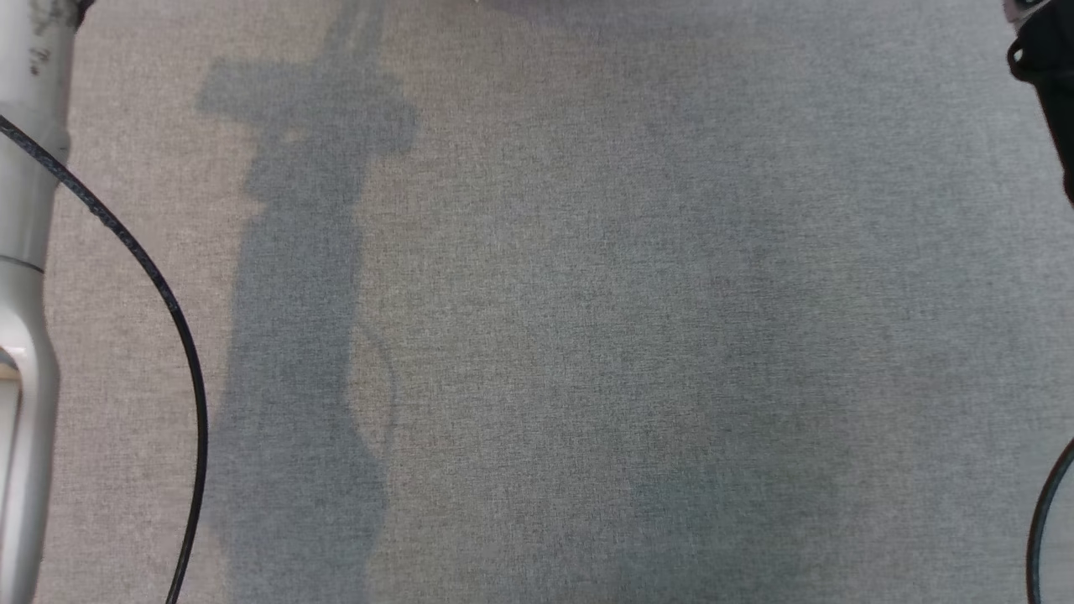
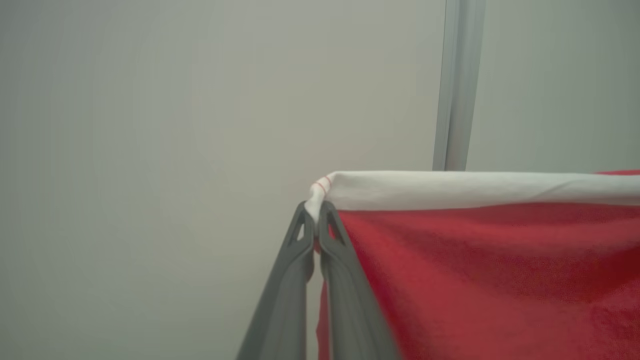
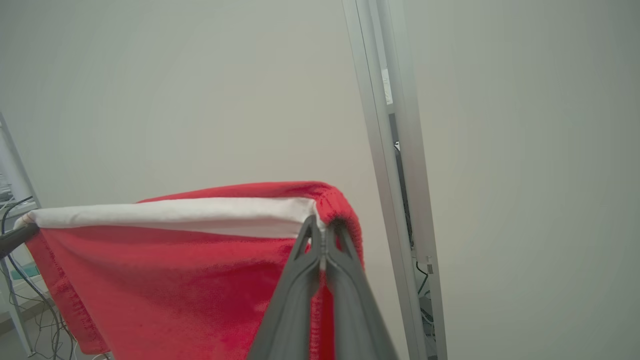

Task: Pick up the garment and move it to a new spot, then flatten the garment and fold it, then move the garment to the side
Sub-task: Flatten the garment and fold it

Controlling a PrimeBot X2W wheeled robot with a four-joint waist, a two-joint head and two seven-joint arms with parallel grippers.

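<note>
Check the left wrist view first: the left gripper (image 2: 316, 209) is fully closed, and its two dark fingertips pinch one upper corner of the garment (image 2: 475, 270) at the end of the white hem band (image 2: 450, 190). From that corner the red fabric runs away to the right of the fingers and hangs below the band. Then check the right wrist view: the right gripper (image 3: 322, 227) is likewise fully closed, clamped on the opposite upper corner, where the red fabric curls over the end of the band. There the garment spreads to the left of the fingers, and the band is drawn out nearly straight toward a dark fingertip at the left edge of that view. You therefore see the garment held up in the air by its top edge, stretched between the two grippers, with a pale wall (image 2: 200, 100) and an upright metal post (image 3: 390, 150) on its far side. In the head view, note the grey work surface (image 1: 587, 335), a pale forearm (image 1: 25, 252) at the left edge, a black cable (image 1: 172, 310) beside it, and a long shadow (image 1: 302, 294) lying on the surface.
</note>
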